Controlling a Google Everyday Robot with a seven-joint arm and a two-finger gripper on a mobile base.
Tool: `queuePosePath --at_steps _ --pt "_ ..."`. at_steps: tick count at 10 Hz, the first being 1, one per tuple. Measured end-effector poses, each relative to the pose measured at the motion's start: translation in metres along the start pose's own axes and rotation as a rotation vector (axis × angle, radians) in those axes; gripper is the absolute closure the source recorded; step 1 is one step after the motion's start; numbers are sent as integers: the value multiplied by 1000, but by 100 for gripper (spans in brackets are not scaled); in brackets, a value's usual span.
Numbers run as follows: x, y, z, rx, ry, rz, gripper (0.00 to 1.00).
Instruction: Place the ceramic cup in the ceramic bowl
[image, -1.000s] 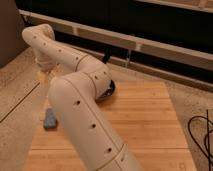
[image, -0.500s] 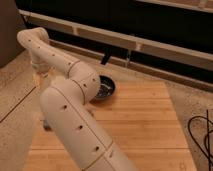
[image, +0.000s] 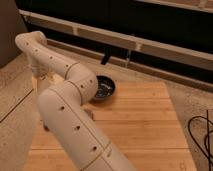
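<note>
The dark ceramic bowl (image: 105, 88) sits on the wooden table (image: 140, 125) near its far edge, glossy inside, partly behind my arm's elbow. My cream arm fills the left of the camera view, rising from the bottom, bending beside the bowl and reaching up to the far left. Its end with the gripper (image: 42, 79) points down at the table's far left corner, well left of the bowl. The ceramic cup does not show apart from the cream arm; it is hidden or cannot be told from the wrist.
A slim clear bottle (image: 127, 58) and a dark object (image: 105, 59) stand behind the table's far edge by a ledge. A small grey thing (image: 46, 128) peeks out left of the arm. Black cables (image: 201, 136) lie on the floor at right.
The arm has swung further left and nearer the camera. The bowl, half covered a second ago, now shows more fully to the right of the elbow.
</note>
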Motion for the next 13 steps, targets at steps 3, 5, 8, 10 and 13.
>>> queuePosePath --at_steps 3,5,8,10,13 --pt "-1 2 0 0 1 -3 35" --pt "-1 1 0 0 0 -1 35" --pt "-1 2 0 0 1 -3 35" --pt "-1 2 0 0 1 -3 35" --pt "2 -2 9 -4 12 -16 43"
